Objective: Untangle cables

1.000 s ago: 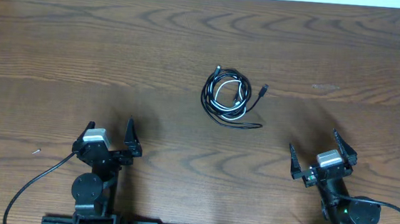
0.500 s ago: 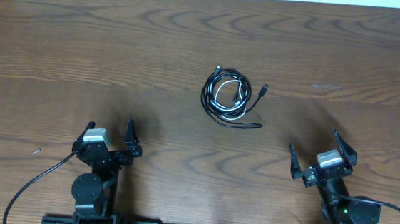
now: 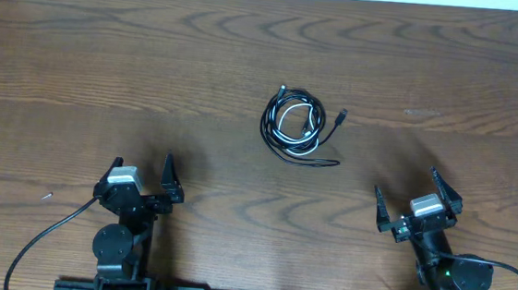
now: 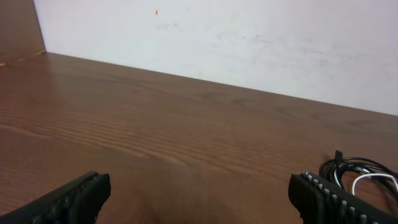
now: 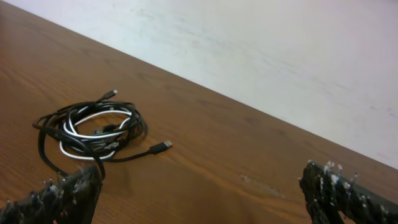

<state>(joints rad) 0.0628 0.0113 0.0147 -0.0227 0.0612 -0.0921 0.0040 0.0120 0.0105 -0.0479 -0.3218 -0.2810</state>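
Coiled cables (image 3: 294, 129) at table (image 3: 81, 57) centre: light, limp, snag-prone; best hold likely free plug end (image 3: 341, 116). Agape, empty: left gripper (image 3: 141, 166), right gripper (image 3: 407, 185).

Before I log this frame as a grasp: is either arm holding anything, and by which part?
Nothing is held. The left jaws and right jaws stand open and empty, apart from the cables coiled on the table.

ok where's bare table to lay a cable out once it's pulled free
Bare brown wooden table lies left of the coiled black and white cables, right of them, and between the open left gripper and right gripper. Only the coil itself is crowded.
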